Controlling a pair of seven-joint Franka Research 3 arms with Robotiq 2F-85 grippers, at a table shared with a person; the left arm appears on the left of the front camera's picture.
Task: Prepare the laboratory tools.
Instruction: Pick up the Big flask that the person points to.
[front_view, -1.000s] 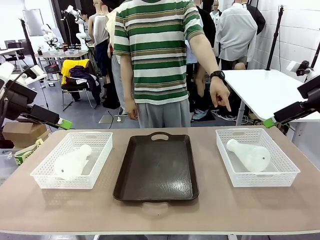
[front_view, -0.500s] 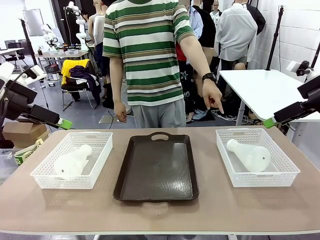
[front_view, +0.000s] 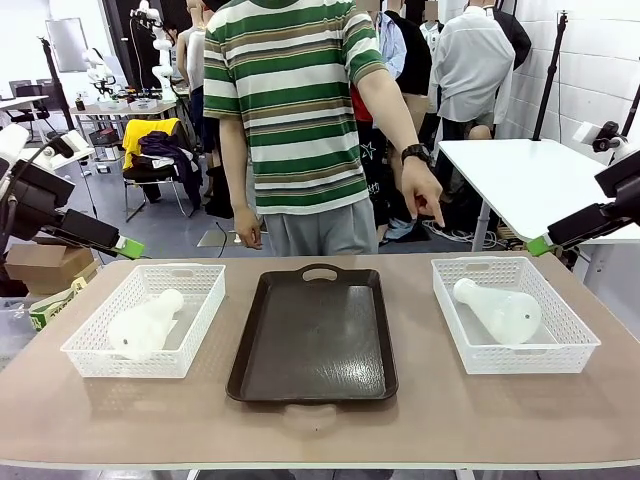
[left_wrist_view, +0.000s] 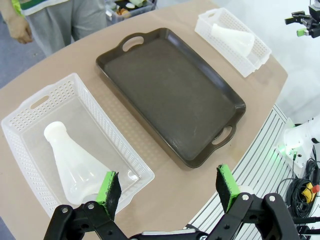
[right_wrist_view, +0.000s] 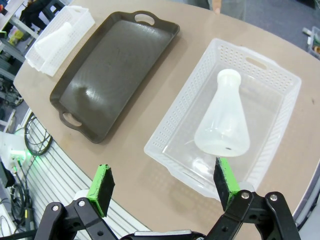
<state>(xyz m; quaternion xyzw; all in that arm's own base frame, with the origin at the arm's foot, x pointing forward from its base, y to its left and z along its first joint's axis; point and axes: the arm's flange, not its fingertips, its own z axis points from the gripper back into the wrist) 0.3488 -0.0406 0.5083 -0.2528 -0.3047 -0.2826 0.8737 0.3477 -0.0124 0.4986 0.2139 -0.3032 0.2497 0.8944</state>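
Two translucent white conical flasks lie on their sides, one in each white mesh basket. The left flask (front_view: 145, 323) (left_wrist_view: 74, 161) rests in the left basket (front_view: 88, 355) (left_wrist_view: 30, 107). The right flask (front_view: 497, 310) (right_wrist_view: 225, 120) lies in the right basket (front_view: 575, 340) (right_wrist_view: 175, 127). My left gripper (front_view: 127, 246) (left_wrist_view: 167, 187) hovers open, high above and outside the left basket. My right gripper (front_view: 541, 245) (right_wrist_view: 162, 187) hangs open above the right basket's outer side. Neither holds anything.
A dark brown tray (front_view: 315, 335) (left_wrist_view: 170, 90) (right_wrist_view: 110, 65) lies bare between the baskets. A person in a striped shirt stands at the far edge, one hand (front_view: 424, 195) pointing down towards the right side. A white table (front_view: 540, 180) stands behind on the right.
The person has stepped slightly to the left, and the pointing hand has drifted left with them. Both arms and both flasks stay where they were.
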